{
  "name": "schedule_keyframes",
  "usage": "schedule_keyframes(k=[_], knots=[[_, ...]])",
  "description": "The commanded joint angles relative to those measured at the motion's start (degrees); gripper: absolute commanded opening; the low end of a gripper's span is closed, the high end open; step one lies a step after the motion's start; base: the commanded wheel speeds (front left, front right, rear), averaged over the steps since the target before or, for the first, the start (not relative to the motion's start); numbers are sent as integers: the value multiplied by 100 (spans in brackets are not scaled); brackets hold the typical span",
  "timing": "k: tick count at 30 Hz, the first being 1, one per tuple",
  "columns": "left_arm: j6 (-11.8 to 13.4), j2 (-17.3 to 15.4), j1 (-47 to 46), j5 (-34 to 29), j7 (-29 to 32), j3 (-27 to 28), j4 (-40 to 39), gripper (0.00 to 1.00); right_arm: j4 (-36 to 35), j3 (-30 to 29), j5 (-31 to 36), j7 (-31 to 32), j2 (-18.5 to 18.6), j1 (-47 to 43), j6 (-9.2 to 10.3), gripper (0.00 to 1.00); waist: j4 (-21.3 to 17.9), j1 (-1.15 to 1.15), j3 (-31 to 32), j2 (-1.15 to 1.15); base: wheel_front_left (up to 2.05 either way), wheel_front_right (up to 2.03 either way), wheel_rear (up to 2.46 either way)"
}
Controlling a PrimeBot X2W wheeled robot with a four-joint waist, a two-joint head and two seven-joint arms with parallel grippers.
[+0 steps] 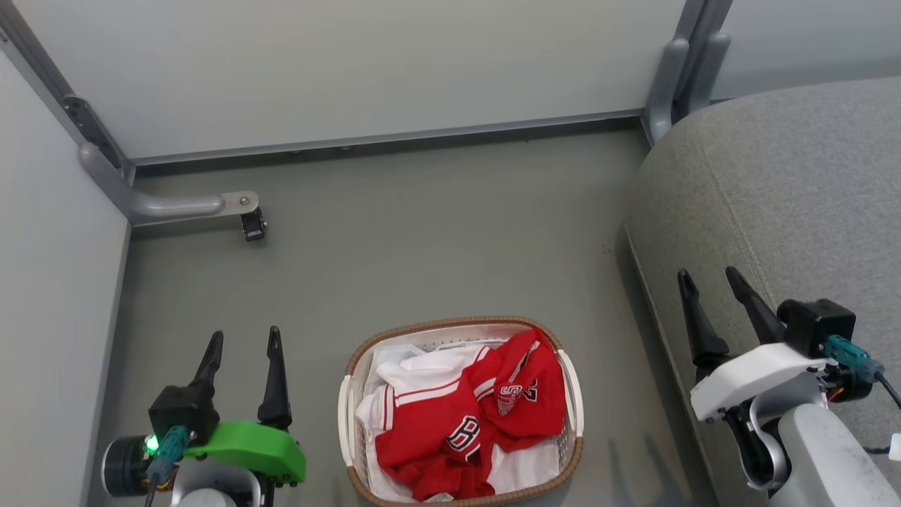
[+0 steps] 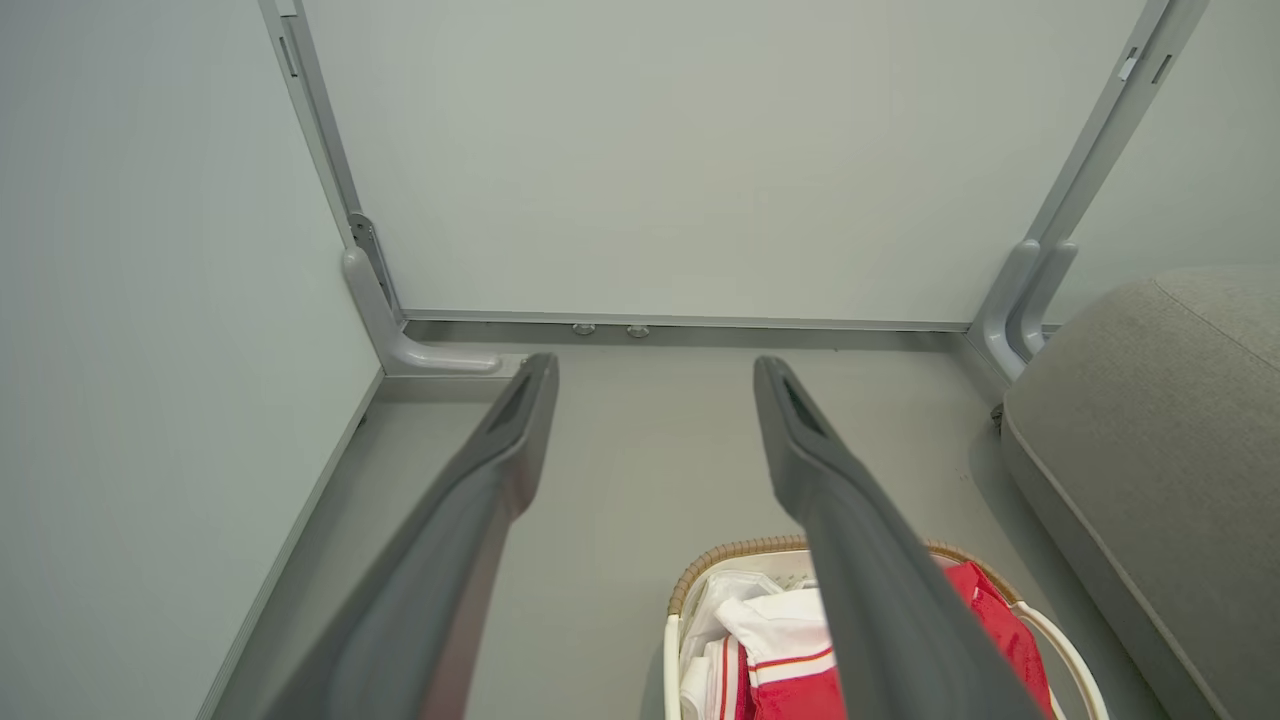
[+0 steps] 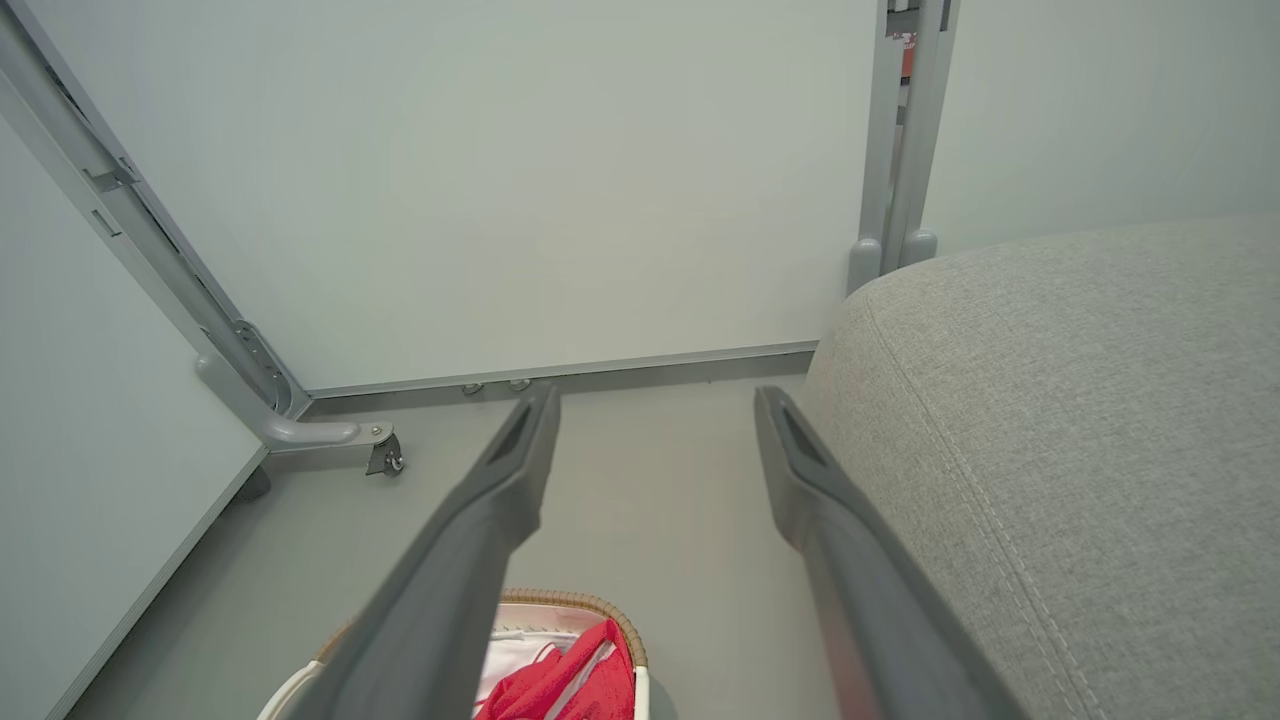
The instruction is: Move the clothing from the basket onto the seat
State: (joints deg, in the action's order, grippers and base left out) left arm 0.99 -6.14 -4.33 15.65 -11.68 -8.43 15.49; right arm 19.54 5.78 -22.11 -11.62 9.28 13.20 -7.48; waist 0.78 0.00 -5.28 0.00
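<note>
Our left gripper (image 1: 245, 332) sits at the lower left of the head view, fingers spread and empty; our right gripper (image 1: 707, 272) at the lower right, likewise parted and holding nothing, shows against the edge of the grey seat (image 1: 795, 183); between them, bottom centre, the basket (image 1: 450, 322) on the floor (image 1: 422, 232) holds the red and white clothing (image 1: 422, 422).

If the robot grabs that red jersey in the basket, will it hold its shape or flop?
Probably flop: the red jersey lies crumpled in soft folds, so it should sag from a pinch. It looks thin, so likely light. It overlaps the white jersey underneath, so lifting may drag that along too.
</note>
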Motion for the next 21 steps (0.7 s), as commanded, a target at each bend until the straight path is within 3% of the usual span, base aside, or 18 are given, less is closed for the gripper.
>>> schedule_keyframes(k=[1,11,21], knots=[[-46,22,-255,-174,-48,-49,40,100,-99,6,126,-59,58,225,-2,100,-123,0,-335,0,0,0,0],[-326,199,-1211,-763,-161,-627,581,100,-503,80,467,-177,186,858,-1,100,-505,0,-1528,0,0,0,0],[-565,282,-2375,-1215,-265,-1349,1894,100,-926,214,790,-277,146,1448,-1,100,-931,0,-2751,0,0,0,0]])
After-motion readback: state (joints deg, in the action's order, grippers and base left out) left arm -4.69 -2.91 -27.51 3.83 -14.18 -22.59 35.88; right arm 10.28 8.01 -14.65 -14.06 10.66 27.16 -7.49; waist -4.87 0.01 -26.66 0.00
